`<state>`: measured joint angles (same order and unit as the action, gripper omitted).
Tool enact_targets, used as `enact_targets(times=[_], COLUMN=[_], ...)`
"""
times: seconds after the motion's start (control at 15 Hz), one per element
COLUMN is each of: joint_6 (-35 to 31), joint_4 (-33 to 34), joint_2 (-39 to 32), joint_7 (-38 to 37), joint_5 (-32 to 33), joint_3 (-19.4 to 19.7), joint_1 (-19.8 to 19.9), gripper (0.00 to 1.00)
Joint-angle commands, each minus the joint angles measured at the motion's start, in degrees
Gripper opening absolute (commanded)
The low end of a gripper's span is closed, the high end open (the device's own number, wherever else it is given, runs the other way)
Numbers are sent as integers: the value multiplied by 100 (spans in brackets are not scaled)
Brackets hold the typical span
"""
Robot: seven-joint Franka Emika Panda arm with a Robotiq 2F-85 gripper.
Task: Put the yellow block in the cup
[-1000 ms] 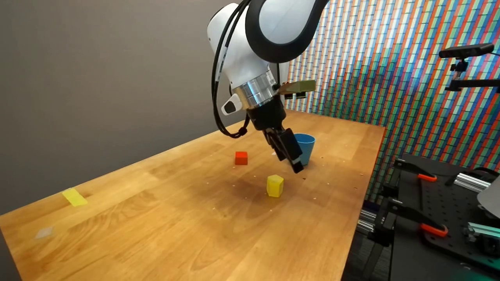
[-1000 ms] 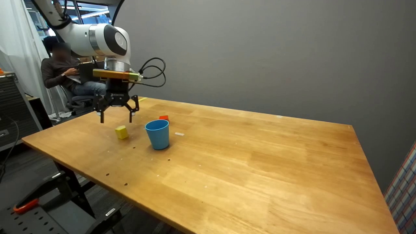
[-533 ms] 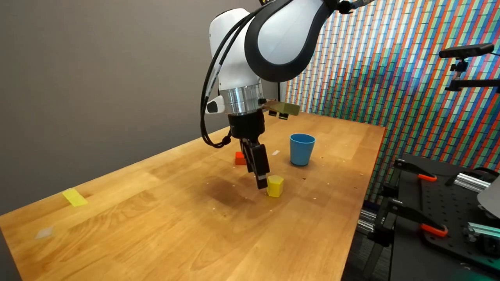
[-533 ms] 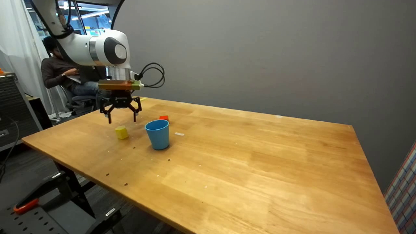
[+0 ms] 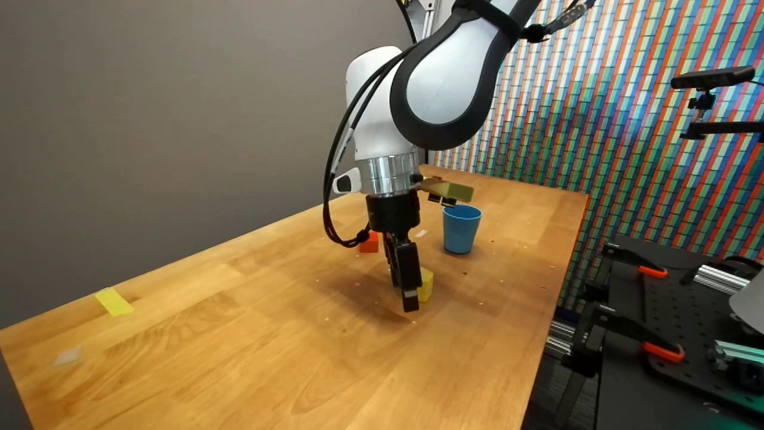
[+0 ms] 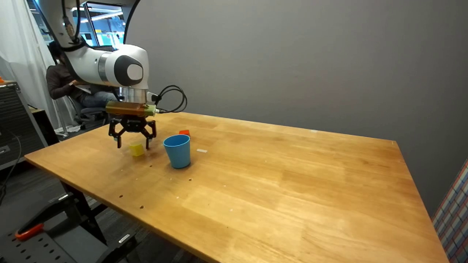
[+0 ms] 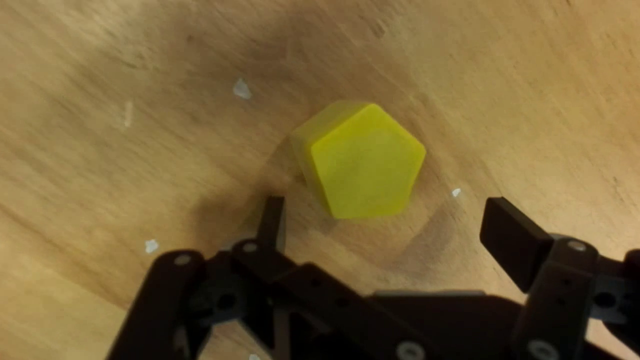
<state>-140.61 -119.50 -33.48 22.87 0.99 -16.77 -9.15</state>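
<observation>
The gripper point(image 6: 133, 147) is held low over the table point(image 6: 310, 190), with its fingers point(image 7: 515, 243) pointed downward. The jaws are spread wide, clearly wider than the yellow block point(image 7: 370, 165). This block is placed upright on the table, and its five-sided top is turned upward. In the wrist view, it is shown ahead of the gap between the two fingers, rather closer to the finger at the left of this view; a strip of bare wood can be seen between the block and each finger. In an exterior view, where the arm point(image 5: 447, 101) is seen bent downward, the block is partly covered by the gripper. Whether the table is touched by the fingertips cannot be told.

The cup point(image 6: 178, 153) is stood upright on the table in both exterior views, near the yellow block but apart from it, and its mouth is turned upward. The bottom of its inside cannot be seen. Behind the cup, in an exterior view, the red block point(image 6: 184, 132) is partly hidden by the rim. A yellow scrap point(image 5: 114, 301) is laid flat close to the table's edge, well apart from both blocks. A seated person point(image 6: 60, 82) is seen in the background, beside a white curtain point(image 6: 14, 54).
</observation>
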Motion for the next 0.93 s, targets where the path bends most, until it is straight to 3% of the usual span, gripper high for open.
enact_targets(times=[0.0,0.13,0.2,0.4,0.67,0.73,0.8,0.87], joint_6=[-434,-650,-778,-1169,-1156,-1095,-1105,-1108], joint_4=[-464,-666,-752,-1101,-1376,-1417,-1480,-1540], joint_2=[271,402,445,674,898,943,983,1036], joint_7=[-204,-401,-503,-903,-1356,-1421,-1500,-1555], joint_5=[24,169,222,529,848,866,873,857], joint_3=[9,112,150,356,548,546,558,552], joint_1=[-14,-121,-162,-329,-498,-505,-518,-515], gripper=[100,100,78,56,27,22,28,27])
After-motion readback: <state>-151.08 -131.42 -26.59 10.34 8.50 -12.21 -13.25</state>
